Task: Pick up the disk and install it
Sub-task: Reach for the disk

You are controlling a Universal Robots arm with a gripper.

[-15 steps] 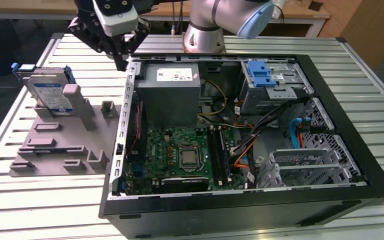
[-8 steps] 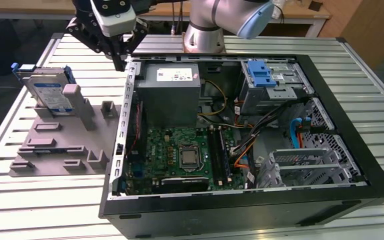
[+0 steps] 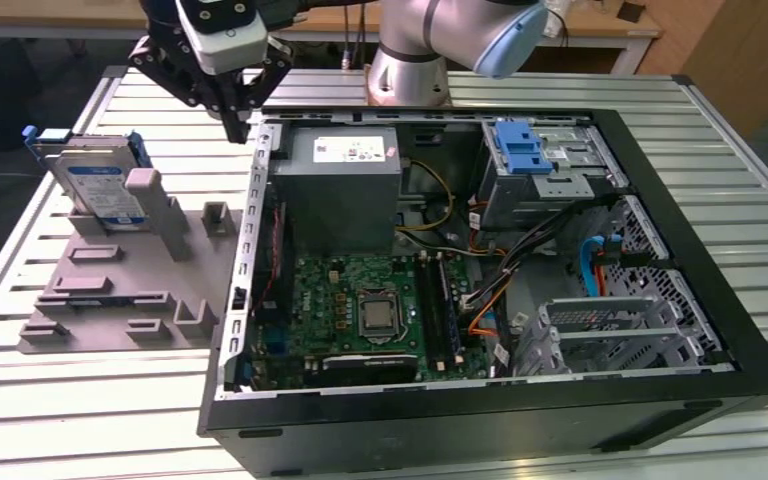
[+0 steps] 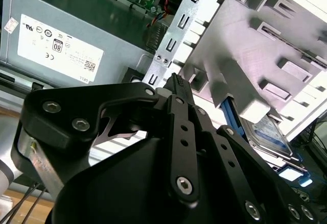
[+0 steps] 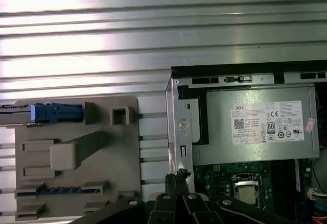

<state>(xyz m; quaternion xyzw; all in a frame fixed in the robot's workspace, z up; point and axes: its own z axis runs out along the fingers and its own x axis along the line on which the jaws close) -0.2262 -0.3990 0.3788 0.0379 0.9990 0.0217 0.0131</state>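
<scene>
Jaws seemingly clenched, empty, exterior view shows disk (image 3: pixel 101 185) upright in grey fixture (image 3: pixel 104 290)

Your stock at this station:

- One slatted metal table (image 3: pixel 77 420).
- One open computer case (image 3: pixel 751 345), at the exterior view's right. Inside it you have:
  - one grey power supply (image 3: pixel 337 190)
  - one green motherboard (image 3: pixel 337 320) carrying one processor socket (image 3: pixel 379 316)
  - one blue plastic latch (image 3: pixel 524 150)
- At the exterior view's left you count one grey fixture plate (image 3: pixel 104 300) and one disk (image 3: pixel 97 185).
- One robot arm (image 3: pixel 424 40).
- One gripper (image 3: pixel 236 128).
</scene>
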